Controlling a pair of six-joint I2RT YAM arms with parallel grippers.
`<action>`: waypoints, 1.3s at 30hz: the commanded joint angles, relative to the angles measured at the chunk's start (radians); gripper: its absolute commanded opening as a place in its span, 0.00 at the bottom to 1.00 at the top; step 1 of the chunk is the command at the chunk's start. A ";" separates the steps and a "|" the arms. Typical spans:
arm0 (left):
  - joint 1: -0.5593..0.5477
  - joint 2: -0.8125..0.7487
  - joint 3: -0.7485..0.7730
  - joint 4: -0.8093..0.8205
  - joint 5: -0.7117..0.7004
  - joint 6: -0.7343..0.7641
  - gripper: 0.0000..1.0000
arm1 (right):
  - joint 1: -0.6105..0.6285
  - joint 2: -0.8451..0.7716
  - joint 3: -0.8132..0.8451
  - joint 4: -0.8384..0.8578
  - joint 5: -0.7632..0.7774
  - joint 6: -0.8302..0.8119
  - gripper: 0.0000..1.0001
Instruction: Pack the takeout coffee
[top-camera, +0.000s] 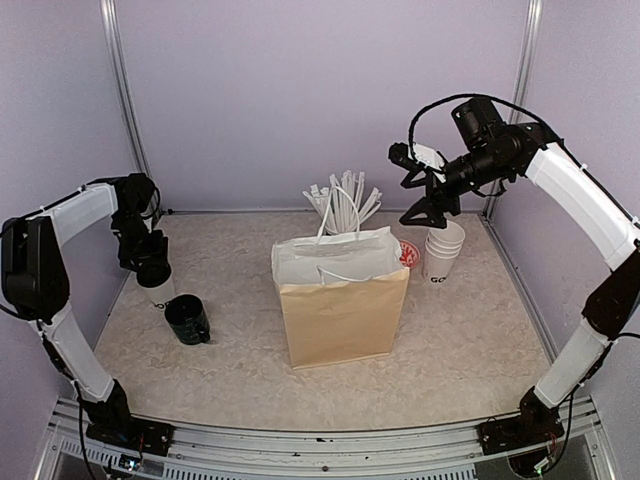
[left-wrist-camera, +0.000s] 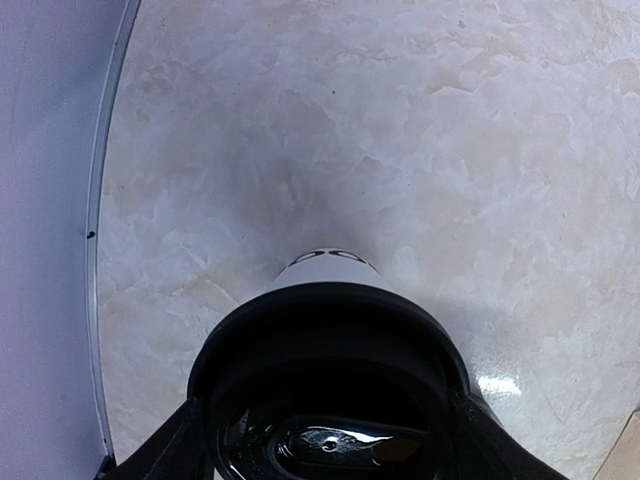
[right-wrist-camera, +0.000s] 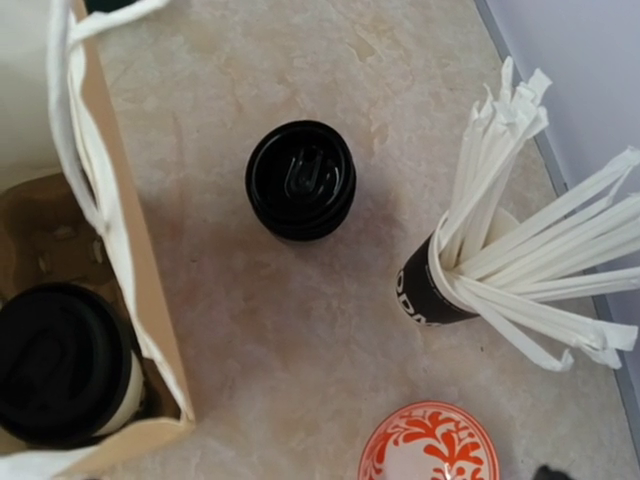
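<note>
The coffee cup (top-camera: 160, 293) stood on the table (top-camera: 480, 340) well to the left of the paper bag (top-camera: 345, 315), with the green mug (top-camera: 187, 320) just beside it on the near side. The left gripper (top-camera: 152, 268) hung straight over the cup. Its fingers (left-wrist-camera: 160, 450) showed on either side below the black lid (left-wrist-camera: 330, 340), but whether they pressed the cup wall or only flanked it could not be told. The right gripper (top-camera: 428, 205) was spread and empty, high over the stack of cups (top-camera: 444, 255) to the right of the bag. Inside the bag another lidded cup (right-wrist-camera: 60, 365) already sat.

The grip probably belonged on the paper wall under the lid's rim, not on the lid, which could pop off. A gentle squeeze seemed wise, since a paper cup would likely buckle. A straight lift would clear the mug. The cup should then travel upright toward the bag, high enough to pass its rim and white handles (top-camera: 345, 255), and go down into the free space beside the cup already there.
</note>
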 joint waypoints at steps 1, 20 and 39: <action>-0.014 -0.040 0.060 -0.066 0.030 -0.003 0.63 | -0.001 0.023 0.041 -0.021 -0.031 0.002 0.91; -0.581 -0.159 0.685 0.026 0.298 0.066 0.61 | 0.111 0.243 0.195 -0.135 -0.185 0.064 0.80; -0.889 -0.078 0.597 -0.048 0.221 0.158 0.57 | 0.122 0.239 0.197 -0.190 -0.243 0.063 0.61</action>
